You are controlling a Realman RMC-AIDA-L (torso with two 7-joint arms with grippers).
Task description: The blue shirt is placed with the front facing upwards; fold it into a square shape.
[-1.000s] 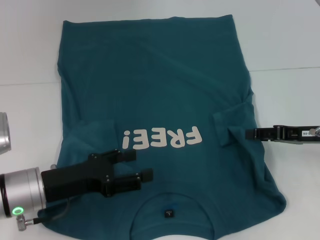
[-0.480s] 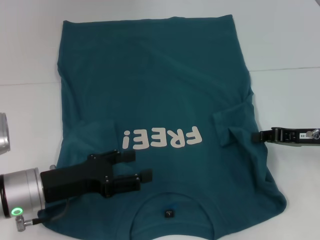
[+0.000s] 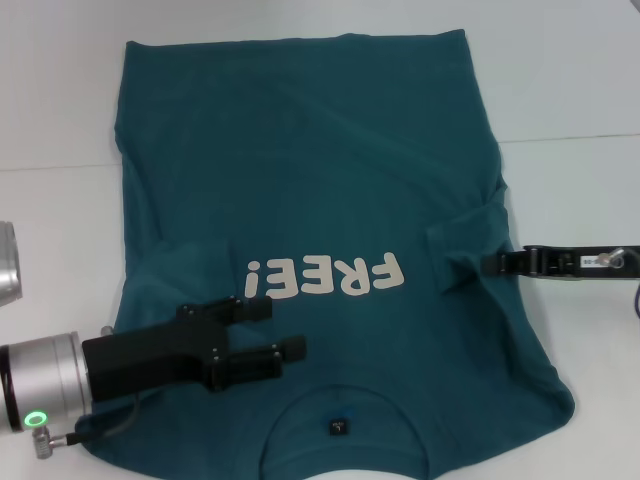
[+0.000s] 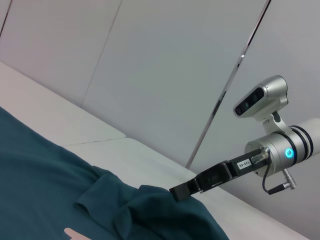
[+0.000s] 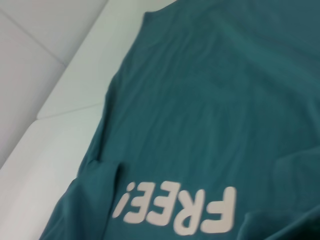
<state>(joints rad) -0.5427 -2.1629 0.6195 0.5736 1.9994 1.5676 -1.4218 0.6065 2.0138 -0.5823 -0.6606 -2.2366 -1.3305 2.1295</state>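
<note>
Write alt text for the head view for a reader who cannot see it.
A blue shirt lies front-up on a white table, sleeves folded inward. The left gripper hovers open over its left shoulder; the right gripper reaches the folded right sleeve.

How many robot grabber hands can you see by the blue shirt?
2. The left gripper hovers open over the blue shirt near its collar; the right gripper reaches the folded sleeve at the shirt's right edge. No others show.

surface: white table (image 3: 570,90) | on it: blue shirt (image 3: 310,190), front up, collar nearest robot
</note>
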